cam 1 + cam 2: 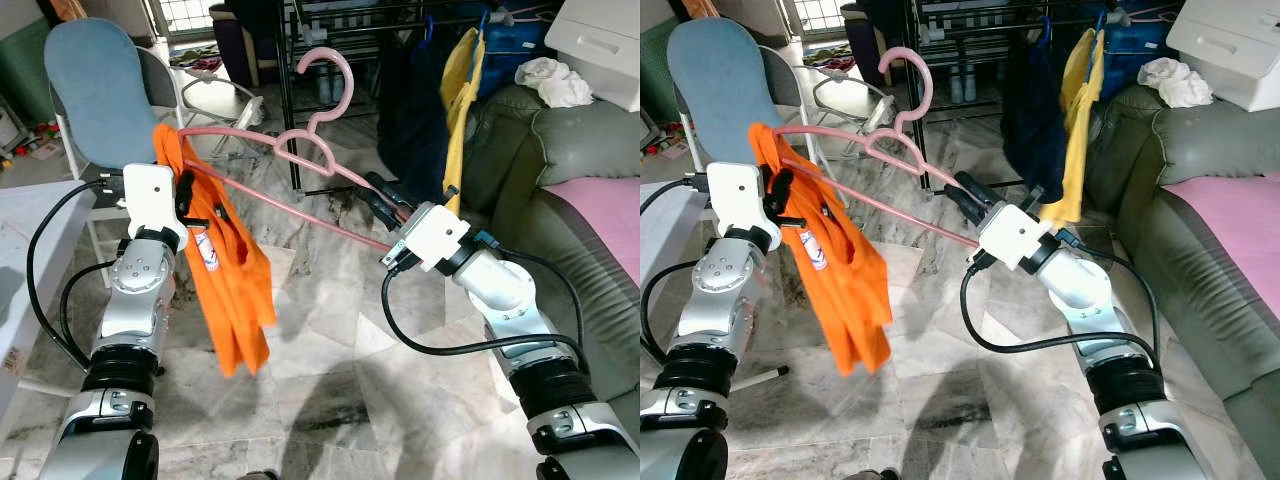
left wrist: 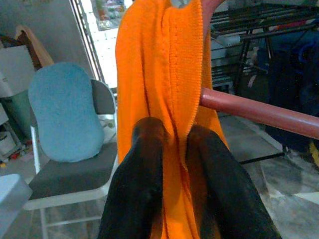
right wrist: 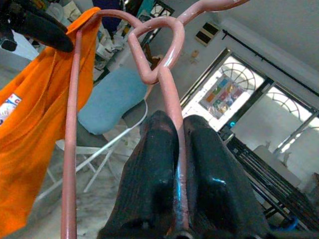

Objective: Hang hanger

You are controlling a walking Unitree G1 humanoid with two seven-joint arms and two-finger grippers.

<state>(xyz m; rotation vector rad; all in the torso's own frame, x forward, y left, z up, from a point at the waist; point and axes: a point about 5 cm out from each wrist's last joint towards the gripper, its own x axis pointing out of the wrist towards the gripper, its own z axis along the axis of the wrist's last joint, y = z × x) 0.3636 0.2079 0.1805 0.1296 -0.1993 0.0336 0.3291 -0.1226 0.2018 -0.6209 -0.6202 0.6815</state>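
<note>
Black fingers (image 3: 159, 164) of the right gripper (image 1: 388, 205) clamp 1 arm of the light, stiff pink hanger (image 1: 320, 140), held aloft; the left gripper (image 1: 190, 200) pinches its limp orange shirt (image 1: 235, 290).

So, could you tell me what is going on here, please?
The robot holds a pink hanger up between its arms. The right gripper is shut on one hanger arm, while the left gripper pinches the orange shirt draped over the other end. The shirt sits on one side only, hanging down. A clothes rack stands behind, so the hanger is not yet hung.
</note>
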